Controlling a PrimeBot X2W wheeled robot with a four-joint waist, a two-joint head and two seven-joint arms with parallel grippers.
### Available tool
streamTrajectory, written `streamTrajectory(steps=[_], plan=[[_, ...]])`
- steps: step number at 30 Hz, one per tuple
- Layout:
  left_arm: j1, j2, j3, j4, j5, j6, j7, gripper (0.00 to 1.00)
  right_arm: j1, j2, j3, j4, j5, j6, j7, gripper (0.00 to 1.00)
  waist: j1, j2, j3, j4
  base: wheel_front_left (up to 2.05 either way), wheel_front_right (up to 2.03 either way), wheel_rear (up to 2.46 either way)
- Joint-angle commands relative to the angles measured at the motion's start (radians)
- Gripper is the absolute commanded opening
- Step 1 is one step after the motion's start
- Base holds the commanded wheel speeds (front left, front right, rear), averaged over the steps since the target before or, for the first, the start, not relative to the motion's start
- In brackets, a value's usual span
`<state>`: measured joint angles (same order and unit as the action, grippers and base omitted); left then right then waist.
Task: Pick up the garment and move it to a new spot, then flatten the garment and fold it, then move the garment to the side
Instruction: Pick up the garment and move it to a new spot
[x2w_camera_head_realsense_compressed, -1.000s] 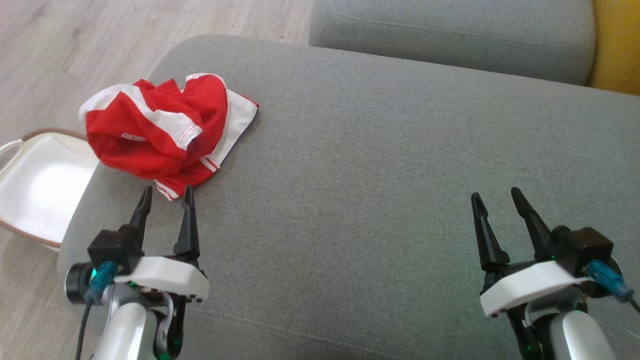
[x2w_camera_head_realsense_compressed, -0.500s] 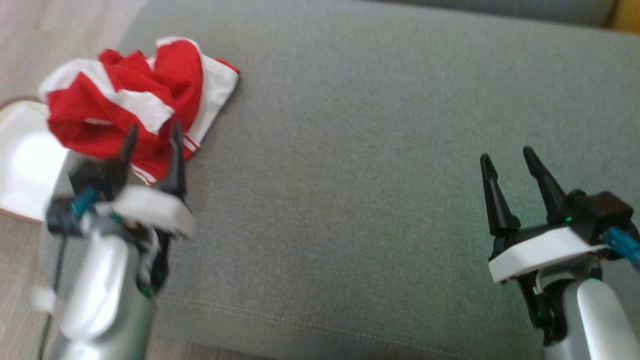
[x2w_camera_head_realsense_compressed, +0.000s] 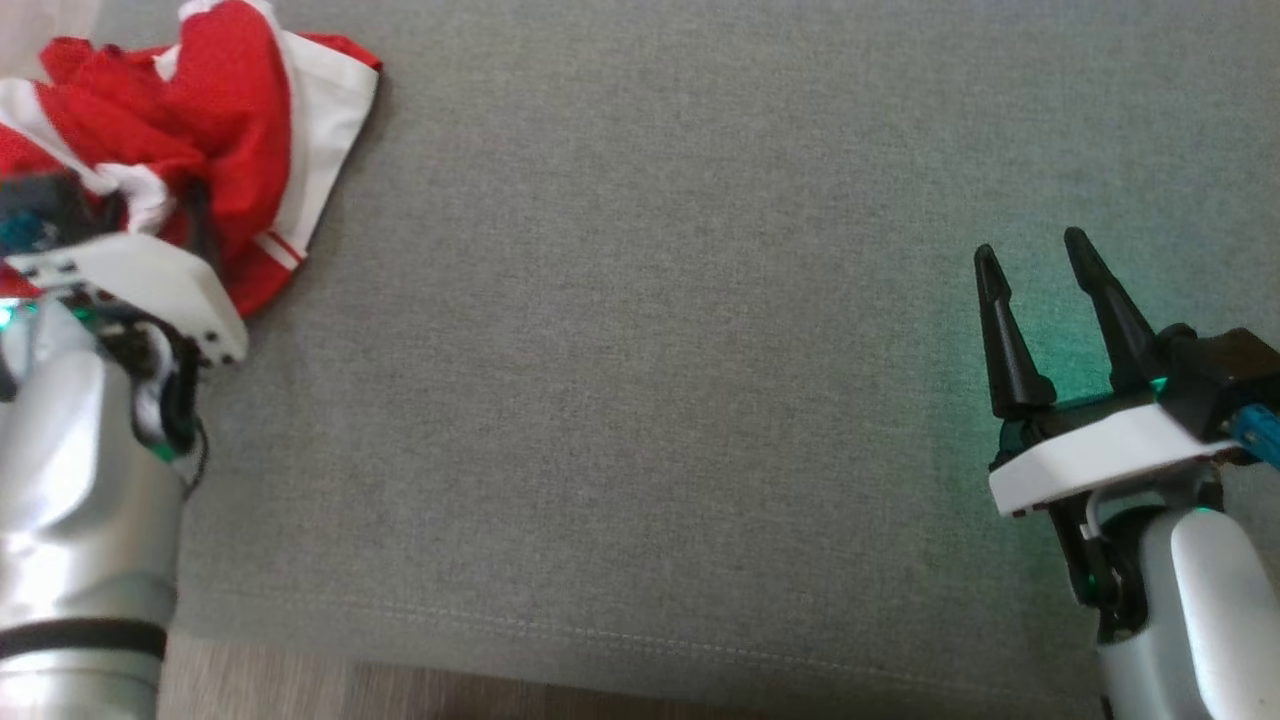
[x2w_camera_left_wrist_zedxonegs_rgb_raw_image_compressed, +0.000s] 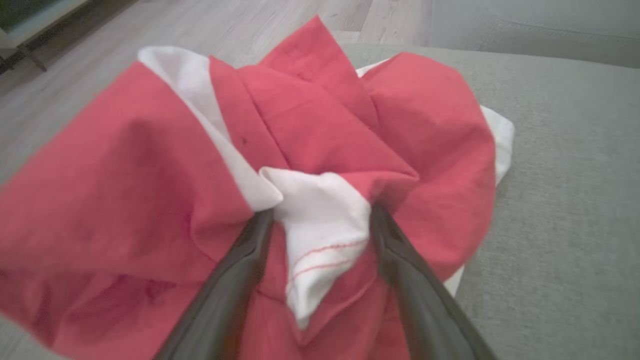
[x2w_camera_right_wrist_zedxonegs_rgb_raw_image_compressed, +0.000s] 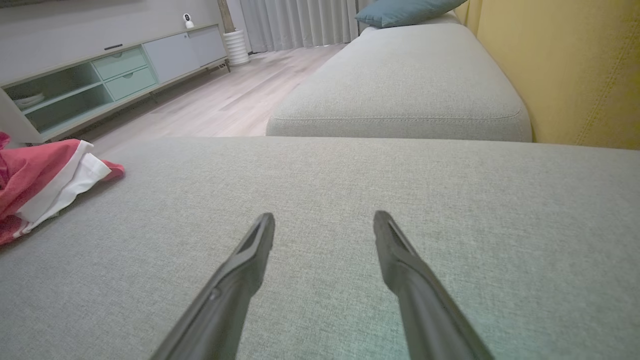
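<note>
The crumpled red and white garment (x2w_camera_head_realsense_compressed: 230, 110) lies at the far left corner of the grey sofa cushion (x2w_camera_head_realsense_compressed: 640, 350). In the left wrist view my left gripper (x2w_camera_left_wrist_zedxonegs_rgb_raw_image_compressed: 320, 215) is open, its two fingers pushed into the garment (x2w_camera_left_wrist_zedxonegs_rgb_raw_image_compressed: 310, 125) with a white fold standing between them. From the head view the white wrist housing covers most of those fingers. My right gripper (x2w_camera_head_realsense_compressed: 1030, 245) hovers open above bare cushion at the right, far from the garment (x2w_camera_right_wrist_zedxonegs_rgb_raw_image_compressed: 35, 175), with nothing between its fingers (x2w_camera_right_wrist_zedxonegs_rgb_raw_image_compressed: 250, 260).
A second grey cushion (x2w_camera_right_wrist_zedxonegs_rgb_raw_image_compressed: 400, 90) lies beyond this one, with a yellow backrest (x2w_camera_right_wrist_zedxonegs_rgb_raw_image_compressed: 575, 65) at the right. Wood floor (x2w_camera_head_realsense_compressed: 400, 695) runs along the cushion's near edge. A low cabinet (x2w_camera_right_wrist_zedxonegs_rgb_raw_image_compressed: 100, 75) stands across the room.
The head camera has tilted, shifting the whole picture. My left gripper has reached forward from just short of the garment into its folds. My right gripper stays open.
</note>
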<state>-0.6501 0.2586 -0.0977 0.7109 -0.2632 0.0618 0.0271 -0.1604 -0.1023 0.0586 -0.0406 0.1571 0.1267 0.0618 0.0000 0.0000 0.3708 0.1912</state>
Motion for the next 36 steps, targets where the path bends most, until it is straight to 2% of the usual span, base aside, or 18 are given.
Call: streamTrajectory(steps=[1,2,3,11,15,20,21,25,29,32,36], plan=[[-0.042,0.062,0.043,-0.010,-0.007,0.005,0.005,1.00,-0.026,-0.003,0.026,-0.032,0.000,0.004,-0.004,1.00,0.0000,0.0000,0.009,-0.006,0.00,0.00,0.00],[-0.054,0.070,0.045,0.006,-0.007,0.007,0.003,0.55,-0.029,-0.003,0.026,-0.030,0.001,0.004,-0.004,1.00,0.0000,0.0000,0.011,-0.007,0.00,0.00,0.00],[-0.065,0.077,0.048,0.019,-0.008,0.007,-0.002,0.00,-0.031,-0.003,0.027,-0.028,0.003,0.004,-0.005,1.00,0.0000,0.0000,0.012,-0.008,0.00,0.00,0.00],[-0.069,0.114,0.059,0.004,0.006,0.028,-0.150,0.00,-0.018,0.006,0.014,-0.005,0.010,0.004,-0.021,1.00,0.0000,0.0000,-0.025,-0.005,0.00,0.00,0.00],[-0.006,0.107,0.058,-0.143,0.011,0.043,-0.229,0.00,0.009,0.017,0.003,0.009,0.013,0.004,-0.032,1.00,0.0000,0.0000,-0.081,0.005,0.00,0.00,0.00],[0.108,0.090,0.045,-0.393,0.017,0.068,-0.232,0.00,0.038,0.029,-0.003,0.007,0.014,0.004,-0.036,1.00,0.0000,0.0000,-0.143,0.008,0.00,0.00,0.00],[0.108,0.090,0.045,-0.393,0.017,0.068,-0.232,0.00,0.038,0.029,-0.003,0.007,0.014,0.004,-0.036,1.00,0.0000,0.0000,-0.143,0.008,0.00,0.00,0.00],[0.215,0.060,0.011,-0.614,0.021,0.088,-0.189,0.00,0.060,0.037,-0.008,-0.001,0.016,0.004,-0.037,1.00,0.0000,0.0000,-0.190,-0.005,0.00,0.00,0.00],[0.309,0.008,-0.067,-0.782,0.020,0.085,-0.140,0.00,0.079,0.044,-0.011,-0.014,0.018,0.004,-0.028,1.00,0.0000,0.0000,-0.223,-0.039,0.00,0.00,0.00],[0.351,-0.038,-0.146,-0.845,0.015,0.069,-0.111,0.00,0.085,0.046,-0.009,-0.028,0.018,0.004,-0.021,1.00,0.0000,0.0000,-0.233,-0.083,0.00,0.00,0.00],[0.368,-0.104,-0.264,-0.852,0.003,0.027,-0.092,0.00,0.087,0.049,-0.003,-0.051,0.019,0.004,-0.009,1.00,0.0000,0.0000,-0.233,-0.164,0.00,0.00,0.00]])
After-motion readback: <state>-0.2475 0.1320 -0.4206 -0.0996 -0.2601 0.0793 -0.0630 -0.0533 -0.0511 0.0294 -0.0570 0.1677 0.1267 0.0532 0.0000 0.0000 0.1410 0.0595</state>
